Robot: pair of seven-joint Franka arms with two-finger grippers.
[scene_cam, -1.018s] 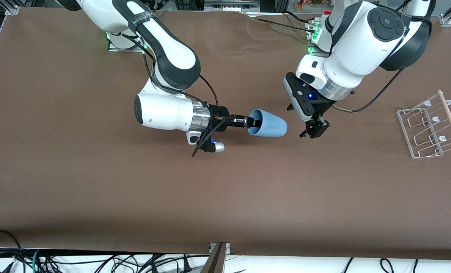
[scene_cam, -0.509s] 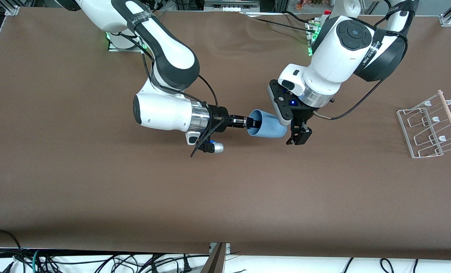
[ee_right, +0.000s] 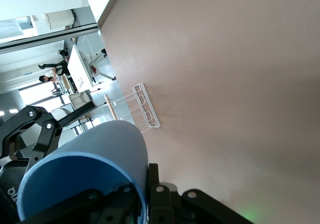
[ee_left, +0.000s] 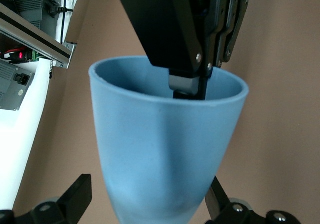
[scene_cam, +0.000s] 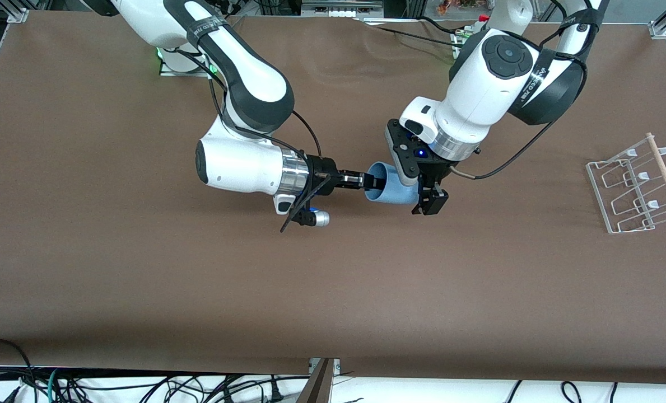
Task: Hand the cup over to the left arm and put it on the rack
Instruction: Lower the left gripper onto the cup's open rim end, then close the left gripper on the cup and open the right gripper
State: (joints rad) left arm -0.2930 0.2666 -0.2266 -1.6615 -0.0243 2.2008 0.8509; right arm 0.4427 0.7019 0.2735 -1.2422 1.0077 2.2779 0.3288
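Note:
The light-blue cup (scene_cam: 391,193) lies on its side in the air above the middle of the table. My right gripper (scene_cam: 373,180) is shut on its rim, one finger inside and one outside. The grip also shows in the right wrist view (ee_right: 145,194) and the left wrist view (ee_left: 192,86). My left gripper (scene_cam: 420,195) is open around the cup's narrow base end. In the left wrist view the cup (ee_left: 165,149) sits between its two fingers (ee_left: 75,199), with a gap on at least one side. The white wire rack (scene_cam: 641,184) stands at the left arm's end of the table.
The brown table mat (scene_cam: 333,291) lies under both arms. The rack with its wooden dowel shows small in the right wrist view (ee_right: 142,106). Cables hang below the table edge nearest the front camera (scene_cam: 142,386).
My left gripper has moved over from the rack side to the cup and now straddles its base end. My right gripper has held the cup almost still.

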